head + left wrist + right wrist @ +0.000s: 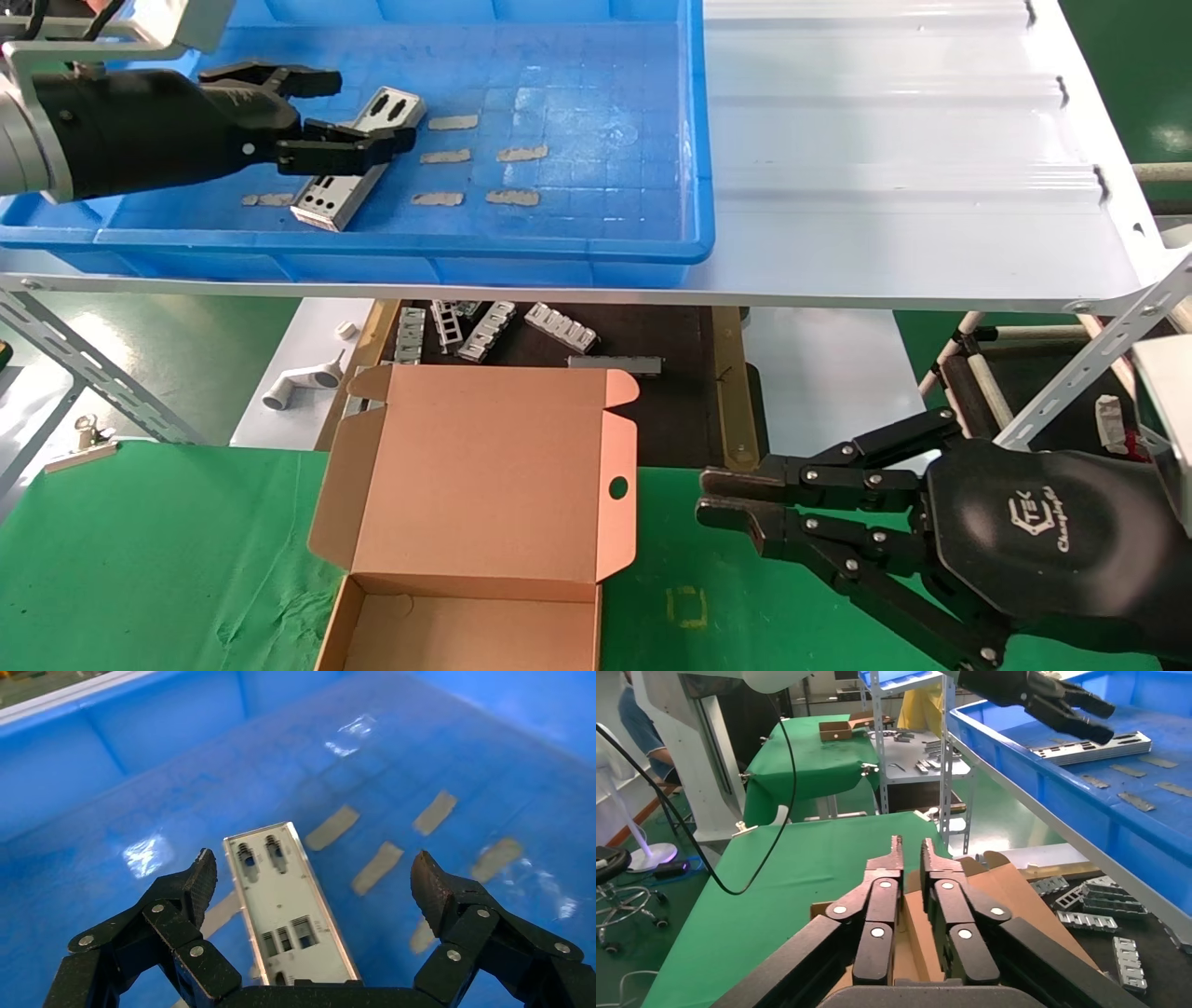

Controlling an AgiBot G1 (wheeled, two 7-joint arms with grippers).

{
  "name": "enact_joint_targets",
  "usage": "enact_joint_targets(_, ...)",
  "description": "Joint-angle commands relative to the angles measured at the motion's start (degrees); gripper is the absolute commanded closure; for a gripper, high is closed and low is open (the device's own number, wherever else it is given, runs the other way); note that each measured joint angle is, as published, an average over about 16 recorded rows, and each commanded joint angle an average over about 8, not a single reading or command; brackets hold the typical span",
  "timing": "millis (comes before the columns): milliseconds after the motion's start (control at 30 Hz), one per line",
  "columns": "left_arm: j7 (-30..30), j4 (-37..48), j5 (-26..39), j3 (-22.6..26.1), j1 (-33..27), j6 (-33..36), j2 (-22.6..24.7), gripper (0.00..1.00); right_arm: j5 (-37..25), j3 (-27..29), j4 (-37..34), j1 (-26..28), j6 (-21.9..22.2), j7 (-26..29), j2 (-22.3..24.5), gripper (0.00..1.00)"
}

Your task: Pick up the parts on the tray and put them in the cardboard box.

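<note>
Part: we see one silver metal plate [352, 160] lying flat on the floor of the blue tray [596, 252], near the middle of the tray's front side, with small beige tape strips [453, 122] beside it.
Left claw: our left claw [358, 116] hangs over the plate with its fingers [202, 879] spread wide, one on each long side. It holds nothing.
Right claw: our right claw [722, 499] waits low by the green cloth, near the cardboard box, its fingers almost together and empty.
Box: the cardboard box [484, 522] sits open on the green bench below the tray, lid up.
How it feels: we think the plate is light, thin and stiff. It looks smooth and shiny, so it may slip. The folded rims may be a little sharp, and the thin sheet could bend if squeezed hard.
Where to grab: we think the best hold is across the narrow way, fingers on the two long folded rims, near the middle so it stays level.
Watch out: it lies very flat, so the fingertips must get low beside the rims, or they may slide over the top.
</note>
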Motion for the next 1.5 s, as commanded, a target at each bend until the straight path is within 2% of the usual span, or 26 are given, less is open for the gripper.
enact_joint_targets(33,0.0,0.9,1.0,0.5,-0.7,-0.5,0.5,0.00,0.0,0.0,0.0,0.0,0.0,0.0,0.0,1.00)
enact_joint_targets(367,-1.0,3.2,2.1,0.9,-1.0,-2.4,1.4,0.00,0.0,0.0,0.0,0.0,0.0,0.0,0.0,1.00)
enact_joint_targets(433,-1.1,3.7,2.1,0.9,-1.0,-2.6,1.6,0.07,0.0,0.0,0.0,0.0,0.0,0.0,0.0,1.00)
enact_joint_targets(500,-1.3,4.1,1.9,0.8,-1.1,-2.7,1.7,0.23,0.0,0.0,0.0,0.0,0.0,0.0,0.0,1.00)
enact_joint_targets(667,-1.7,5.0,1.7,0.8,-1.1,-2.6,2.0,0.80,0.0,0.0,0.0,0.0,0.0,0.0,0.0,1.00)
enact_joint_targets(733,-1.8,5.3,1.8,0.8,-1.2,-2.7,2.1,0.94,0.0,0.0,0.0,0.0,0.0,0.0,0.0,1.00)
enact_joint_targets(767,-1.8,5.5,1.8,0.9,-1.2,-2.8,2.2,0.97,0.0,0.0,0.0,0.0,0.0,0.0,0.0,1.00)
enact_joint_targets(833,-1.9,5.8,1.9,0.9,-1.2,-2.9,2.4,1.00,0.0,0.0,0.0,0.0,0.0,0.0,0.0,1.00)
enact_joint_targets(1500,-2.1,6.5,2.1,0.9,-0.5,-4.3,3.0,1.00,0.0,0.0,0.0,0.0,0.0,0.0,0.0,1.00)
